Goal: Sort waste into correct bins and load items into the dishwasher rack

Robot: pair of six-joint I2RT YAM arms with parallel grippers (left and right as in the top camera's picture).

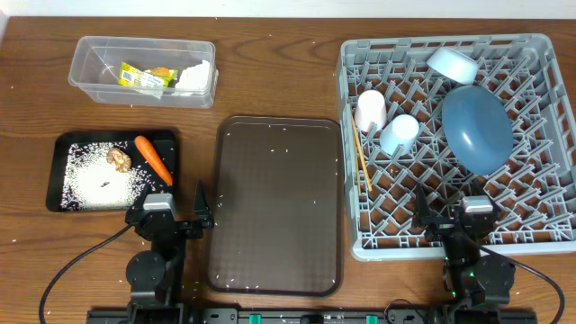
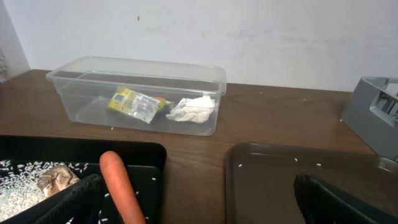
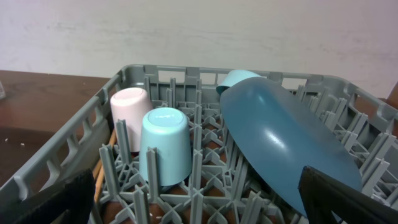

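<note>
Both left gripper (image 2: 198,185) and right gripper (image 3: 194,180) gape empty; the wrapper's (image 2: 132,104) print (too small) is unreadable.

rack (image 1: 450,41): grey lattice
plate (image 1: 476,128): blue
left cup (image 1: 370,110): pale pink
right cup (image 1: 400,132): light blue
carrot (image 1: 154,159): orange
rice (image 1: 99,184): white
bench (image 1: 270,72): brown woodgrain

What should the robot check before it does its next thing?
1. Wrapper and tissue in clear tub: ok.
2. Rice, food lump, carrot on black tray: ok.
3. Blue plate, bowl, light-blue cup, pink cup in dishwasher rack: ok.
4. Chopsticks in rack: ok.
5. Left fingers and right fingers open, empty: ok.
6. Brown serving tray clean: not ok, white specks on it.
</note>
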